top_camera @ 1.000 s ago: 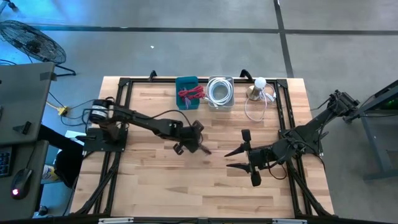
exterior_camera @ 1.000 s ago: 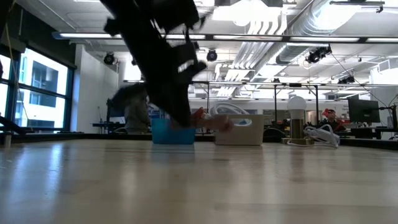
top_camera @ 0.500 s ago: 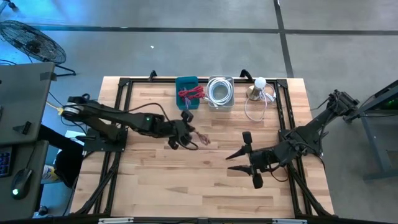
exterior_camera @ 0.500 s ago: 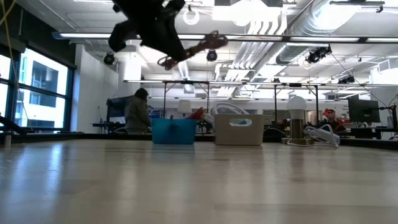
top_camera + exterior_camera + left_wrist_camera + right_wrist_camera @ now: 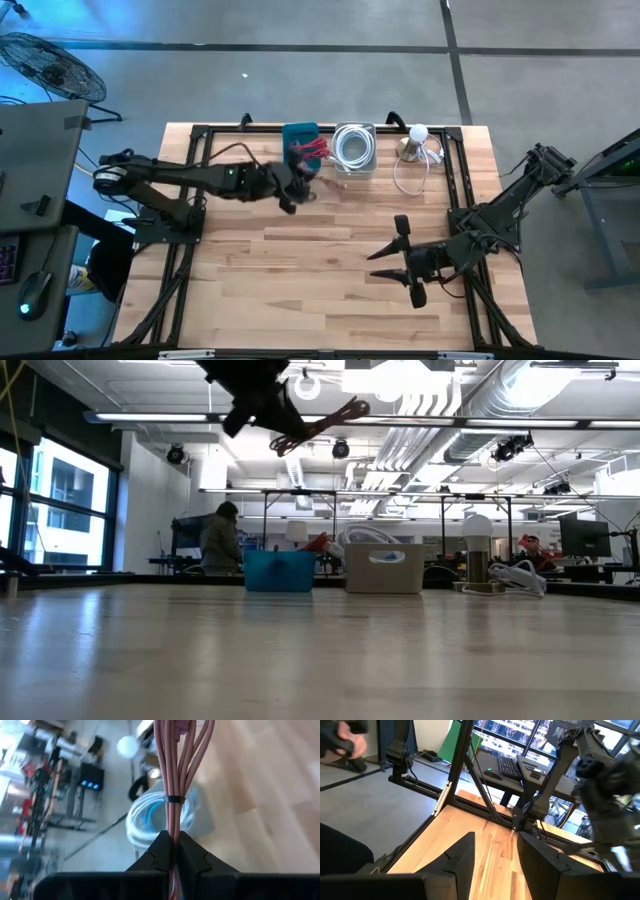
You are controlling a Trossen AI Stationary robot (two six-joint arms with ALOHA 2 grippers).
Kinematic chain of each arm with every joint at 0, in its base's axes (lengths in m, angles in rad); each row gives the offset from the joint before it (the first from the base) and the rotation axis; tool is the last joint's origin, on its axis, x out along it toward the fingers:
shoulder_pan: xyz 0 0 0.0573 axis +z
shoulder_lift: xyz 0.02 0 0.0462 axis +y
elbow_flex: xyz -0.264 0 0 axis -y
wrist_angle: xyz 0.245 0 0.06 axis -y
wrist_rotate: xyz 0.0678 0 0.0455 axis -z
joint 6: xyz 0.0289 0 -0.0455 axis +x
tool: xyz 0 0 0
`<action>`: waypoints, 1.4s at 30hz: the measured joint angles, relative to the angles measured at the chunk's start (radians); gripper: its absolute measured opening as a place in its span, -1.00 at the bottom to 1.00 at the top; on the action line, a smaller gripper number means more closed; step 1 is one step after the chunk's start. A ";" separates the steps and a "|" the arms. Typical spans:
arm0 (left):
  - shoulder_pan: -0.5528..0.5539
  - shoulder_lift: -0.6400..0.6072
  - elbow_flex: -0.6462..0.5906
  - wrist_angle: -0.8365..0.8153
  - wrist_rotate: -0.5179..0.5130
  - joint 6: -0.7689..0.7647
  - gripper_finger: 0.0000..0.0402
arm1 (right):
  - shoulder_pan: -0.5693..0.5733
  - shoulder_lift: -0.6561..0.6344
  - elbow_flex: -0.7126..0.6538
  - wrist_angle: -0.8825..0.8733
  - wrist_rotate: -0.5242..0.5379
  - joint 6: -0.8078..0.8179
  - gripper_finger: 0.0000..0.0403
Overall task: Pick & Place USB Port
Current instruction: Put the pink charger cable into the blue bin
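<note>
The USB cable is a pink-red bundle point(image 5: 172, 775) bound by a black tie point(image 5: 172, 798). My left gripper point(image 5: 172, 840) is shut on it, high above the table in the low view point(image 5: 278, 422), where the cable point(image 5: 330, 418) sticks out sideways. In the high view this gripper point(image 5: 293, 190) hovers just short of the blue bin point(image 5: 300, 135), which holds more red cables. My right gripper point(image 5: 386, 262) waits open over the table's right near part, touching nothing. My left gripper pinches the cable bundle between its two fingers, just below the black tie point(image 5: 172, 822). The fingers point(image 5: 192, 855) lie along the strands. The bundle is lifted clear of the table and juts out past the fingertips; its far end is out of the wrist picture.
A clear bin with a white coiled cable point(image 5: 353, 148) stands right of the blue bin at the far edge. A small lamp with a white bulb point(image 5: 415, 135) and its white cord point(image 5: 410, 175) stand farther right. Bare wood point(image 5: 300, 280) fills the middle and near part.
My left gripper, shut on the red cable, has risen from the table's middle and travelled toward the far edge, ending beside the blue bin. The cable has gone from near the tabletop to lifted clear, high up. The right arm has barely moved.
</note>
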 joint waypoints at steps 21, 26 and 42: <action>0.346 -0.001 0.000 0.024 0.102 -0.185 -0.96 | 0.009 0.000 0.000 -0.009 0.007 0.000 -0.30; 0.419 0.008 -0.001 0.081 0.226 -0.284 -0.96 | 0.009 0.000 0.000 -0.010 0.007 0.000 -0.30; 0.541 0.074 -0.159 0.359 0.388 -0.521 -0.96 | 0.009 0.000 0.000 -0.043 0.006 0.008 -0.30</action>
